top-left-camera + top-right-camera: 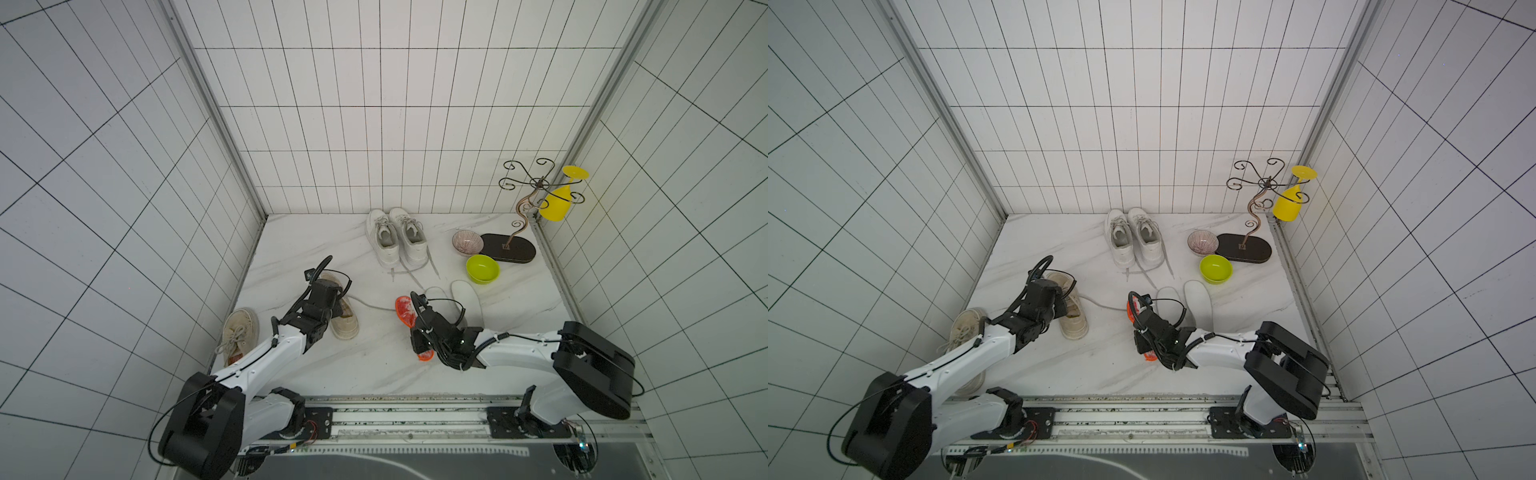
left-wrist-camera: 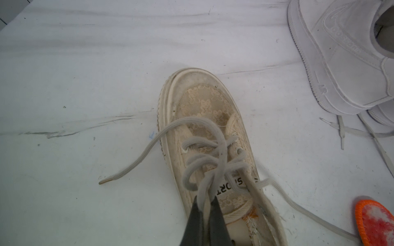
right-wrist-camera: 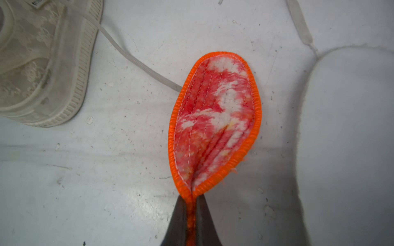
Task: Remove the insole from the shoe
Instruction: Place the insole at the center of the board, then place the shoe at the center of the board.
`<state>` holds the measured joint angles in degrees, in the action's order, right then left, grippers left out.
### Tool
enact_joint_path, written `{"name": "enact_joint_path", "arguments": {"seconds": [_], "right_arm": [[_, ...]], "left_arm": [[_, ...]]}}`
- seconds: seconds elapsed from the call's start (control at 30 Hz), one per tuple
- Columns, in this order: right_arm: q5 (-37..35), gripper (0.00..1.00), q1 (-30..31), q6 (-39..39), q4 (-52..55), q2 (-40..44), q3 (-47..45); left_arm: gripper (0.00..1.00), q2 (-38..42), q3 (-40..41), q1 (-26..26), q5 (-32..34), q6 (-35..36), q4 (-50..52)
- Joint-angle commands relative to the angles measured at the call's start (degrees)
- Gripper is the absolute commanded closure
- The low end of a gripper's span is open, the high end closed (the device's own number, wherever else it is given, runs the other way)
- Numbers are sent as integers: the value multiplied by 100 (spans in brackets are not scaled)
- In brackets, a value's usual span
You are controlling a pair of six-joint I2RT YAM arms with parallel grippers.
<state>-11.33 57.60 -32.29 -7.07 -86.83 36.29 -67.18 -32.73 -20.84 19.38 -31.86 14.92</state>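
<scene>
Beige shoes [image 1: 347, 326]: two, a pair
White sneakers [image 1: 384, 243]: two, a pair
White insoles [image 1: 467, 297]: two
Orange insole [image 3: 215, 119]: one
Bowls: two, one green bowl [image 1: 482, 269] and one patterned bowl [image 1: 467, 242]
Wire stand [image 1: 509, 248]: one
Yellow goblet [image 1: 555, 208]: one
Robot arms [image 1: 270, 349]: two
Footwear altogether: four
Insoles altogether: three

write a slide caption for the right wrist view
Right tool pinches the orange-edged insole, clear of the beige shoe.
</scene>
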Motion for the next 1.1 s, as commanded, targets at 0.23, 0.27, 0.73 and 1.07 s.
{"name": "enact_joint_path", "arguments": {"seconds": [0.23,0.27,0.73,1.07], "right_arm": [[210,45,-56,79,317,291,506],[147,40,-56,107,311,427,470],[-1038,25,-73,180,505,2061,-117],[-1193,25,-77,96,559,2463,-366]], "left_arm": [[100,-623,-710,113,786,201,-718],[100,-737,-785,131,776,254,-806],[100,-3344,-3377,653,-223,1253,-868],[100,-4962,-5413,823,-1315,757,-224]]}}
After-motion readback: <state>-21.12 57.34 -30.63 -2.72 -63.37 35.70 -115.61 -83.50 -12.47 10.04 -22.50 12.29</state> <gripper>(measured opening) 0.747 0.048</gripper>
